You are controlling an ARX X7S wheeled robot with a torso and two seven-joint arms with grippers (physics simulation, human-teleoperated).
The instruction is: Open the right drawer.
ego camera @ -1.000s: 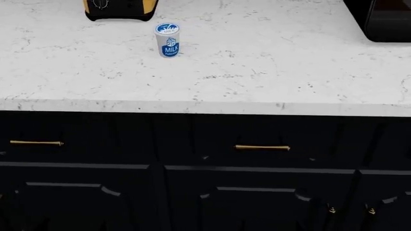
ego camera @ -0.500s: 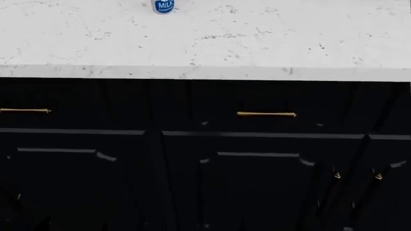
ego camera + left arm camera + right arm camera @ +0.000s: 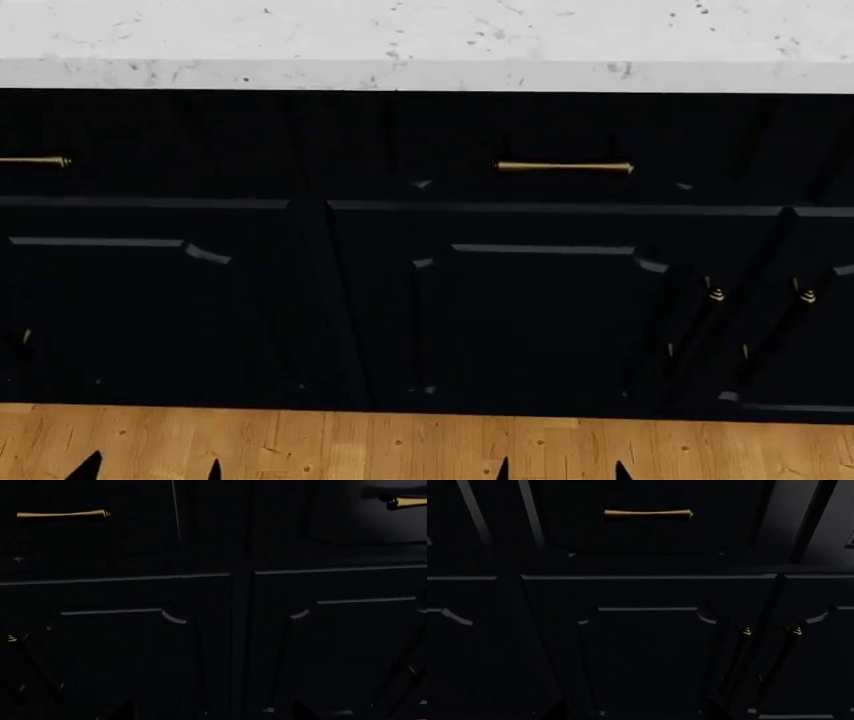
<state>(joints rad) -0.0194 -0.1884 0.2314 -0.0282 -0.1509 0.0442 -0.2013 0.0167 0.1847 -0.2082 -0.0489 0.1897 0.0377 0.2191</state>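
Right drawer (image 3: 561, 150) sat shut under the counter (image 3: 427, 72), its handle (image 3: 565, 168) well above my right fingertips (image 3: 503, 468), both grippers' tips apart, wood floor (image 3: 400, 445) below.

No text, label, brand, number or sign is showing legibly in any of the three current views. The black panelled cabinet fronts (image 3: 534, 300) are carrying no lettering, and neither are the slim brass bar handles (image 3: 565, 168) nor the small brass knobs (image 3: 717, 294). The white speckled stone worktop (image 3: 427, 40) along the top of the head view is showing only its flecked pattern, and the wooden plank floor (image 3: 400, 445) only its grain. Both wrist views are showing dark, unmarked panels.
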